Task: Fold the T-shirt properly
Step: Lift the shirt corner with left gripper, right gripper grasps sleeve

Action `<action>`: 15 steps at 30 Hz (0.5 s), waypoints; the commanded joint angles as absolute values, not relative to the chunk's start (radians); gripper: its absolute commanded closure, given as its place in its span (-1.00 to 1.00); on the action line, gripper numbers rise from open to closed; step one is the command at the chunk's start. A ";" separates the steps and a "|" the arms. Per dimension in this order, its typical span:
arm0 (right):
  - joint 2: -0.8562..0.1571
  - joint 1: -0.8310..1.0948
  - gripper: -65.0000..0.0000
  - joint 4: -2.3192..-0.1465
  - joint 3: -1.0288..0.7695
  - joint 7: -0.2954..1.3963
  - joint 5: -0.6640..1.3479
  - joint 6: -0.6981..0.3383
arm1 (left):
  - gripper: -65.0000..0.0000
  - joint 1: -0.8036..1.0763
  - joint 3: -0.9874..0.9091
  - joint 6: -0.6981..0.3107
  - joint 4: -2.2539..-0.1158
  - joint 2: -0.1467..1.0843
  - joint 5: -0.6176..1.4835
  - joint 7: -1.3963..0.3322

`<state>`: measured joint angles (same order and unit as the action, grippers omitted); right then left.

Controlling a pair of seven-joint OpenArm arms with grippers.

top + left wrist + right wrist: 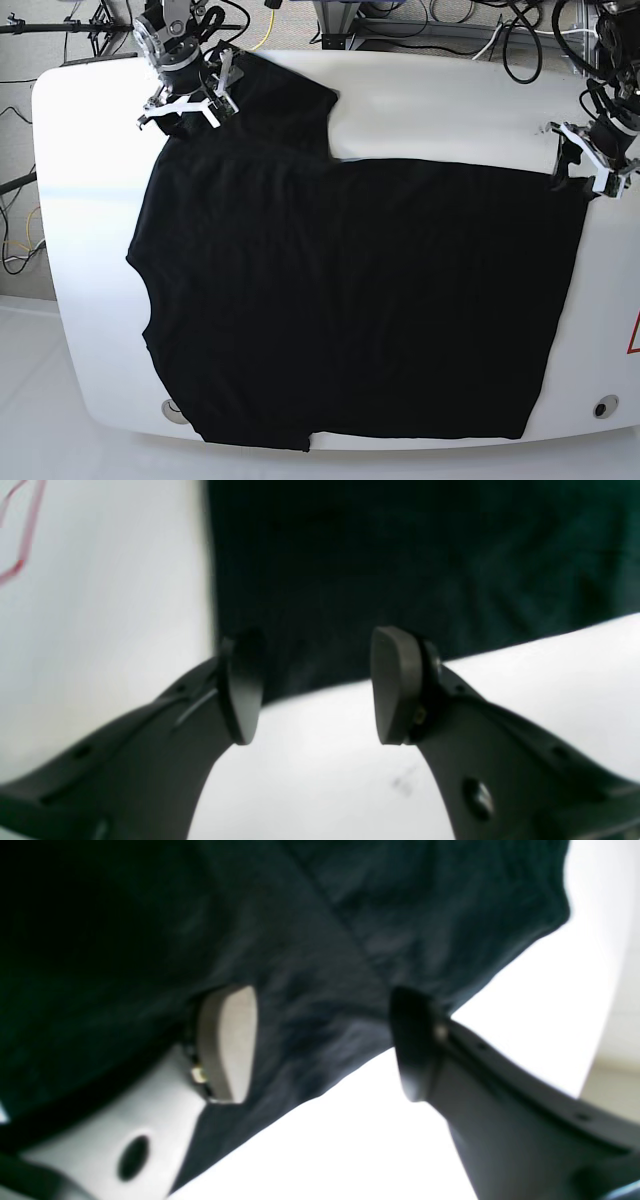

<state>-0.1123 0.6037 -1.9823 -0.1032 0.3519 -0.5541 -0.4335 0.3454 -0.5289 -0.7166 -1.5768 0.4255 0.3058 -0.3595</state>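
the t-shirt (350, 300) lies spread flat across nearly the whole white surface (90, 200). my left fingers (397, 685) stand spread, empty, at its hem corner by the far edge; my right fingers (227, 1045) stand spread over the sleeve, ready to lift both ends together.

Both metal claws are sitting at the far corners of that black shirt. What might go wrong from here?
The right pincer stands open over the sleeve of the T-shirt; closing there, it may pinch only the top layer, or nothing. The left pincer, also open, sits at the very hem corner, so the cloth could slip out. The near hem reaches the table edge and may slide off.
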 commanded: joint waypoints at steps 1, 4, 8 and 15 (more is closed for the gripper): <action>-0.116 0.607 -0.43 -1.998 -0.105 0.338 -0.555 -0.426 | 0.04 0.282 -0.588 -0.698 -1.557 0.443 0.314 -0.418; -0.116 0.605 -0.48 -1.998 -0.105 0.338 -0.555 -0.426 | 0.04 0.203 -0.636 -0.698 -1.500 0.435 0.311 -0.513; -0.117 0.605 -0.48 -1.997 -0.105 0.338 -0.555 -0.426 | 0.04 0.097 -0.691 -0.698 -1.405 0.438 0.309 -0.631; -0.117 0.605 -0.48 -1.995 -0.105 0.340 -0.553 -0.426 | 0.04 0.008 -0.710 -0.698 -1.288 0.443 0.309 -0.731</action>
<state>-0.1120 0.6018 -1.9812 -0.1013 0.3523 -0.5518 -0.4377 0.0299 -0.7082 -0.6937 -1.2930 0.4206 0.2947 -0.7353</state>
